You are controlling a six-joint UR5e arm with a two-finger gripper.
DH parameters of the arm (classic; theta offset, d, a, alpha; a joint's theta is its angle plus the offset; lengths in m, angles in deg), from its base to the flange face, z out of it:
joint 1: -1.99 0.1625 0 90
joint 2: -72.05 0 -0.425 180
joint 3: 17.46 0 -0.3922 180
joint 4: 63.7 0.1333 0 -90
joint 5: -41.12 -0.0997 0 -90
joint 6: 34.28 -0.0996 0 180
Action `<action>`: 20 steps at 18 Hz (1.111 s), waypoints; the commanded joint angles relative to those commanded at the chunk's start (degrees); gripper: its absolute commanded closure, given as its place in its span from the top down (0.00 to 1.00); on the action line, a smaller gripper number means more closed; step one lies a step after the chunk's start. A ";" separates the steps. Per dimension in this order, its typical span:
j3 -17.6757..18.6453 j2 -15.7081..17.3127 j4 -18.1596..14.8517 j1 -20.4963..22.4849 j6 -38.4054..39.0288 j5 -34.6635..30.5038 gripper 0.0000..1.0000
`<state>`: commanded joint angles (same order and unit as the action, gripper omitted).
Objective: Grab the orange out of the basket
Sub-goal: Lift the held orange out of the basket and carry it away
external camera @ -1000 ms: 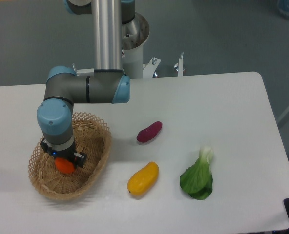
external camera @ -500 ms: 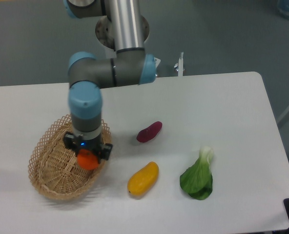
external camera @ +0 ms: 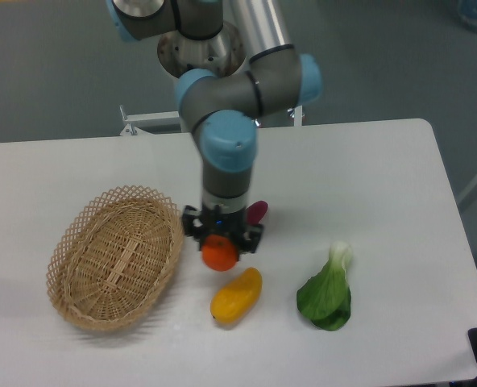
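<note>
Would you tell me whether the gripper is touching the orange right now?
Touching: the camera view shows the gripper closed on the orange, held clear of the basket.

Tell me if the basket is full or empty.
Empty: the basket shows only bare weave; the orange sits in the claw, right of it.

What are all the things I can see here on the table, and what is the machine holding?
orange: one, bright orange, held in the gripper, to the right of the basket
basket: one, tan wicker, left part of the table, nothing in it
yellow fruit: one, yellow-orange, just below the orange
purple vegetable: one, dark purple, mostly hidden behind the arm
leafy green: one, green with white stalk, right part
table: one, white
gripper: one, black, shut on the orange
</note>
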<state>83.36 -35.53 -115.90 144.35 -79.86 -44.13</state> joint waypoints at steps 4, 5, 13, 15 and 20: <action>-1.23 -0.61 0.44 6.43 -10.91 -0.26 0.49; -1.41 -0.61 0.44 7.22 -11.80 -0.61 0.49; -2.46 -0.97 0.70 13.99 -27.00 -1.14 0.53; -3.69 -2.01 0.70 14.53 -28.59 -1.23 0.52; -4.22 -2.20 0.18 14.79 -31.05 -3.34 0.53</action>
<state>79.13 -37.72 -115.73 159.14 -110.91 -47.47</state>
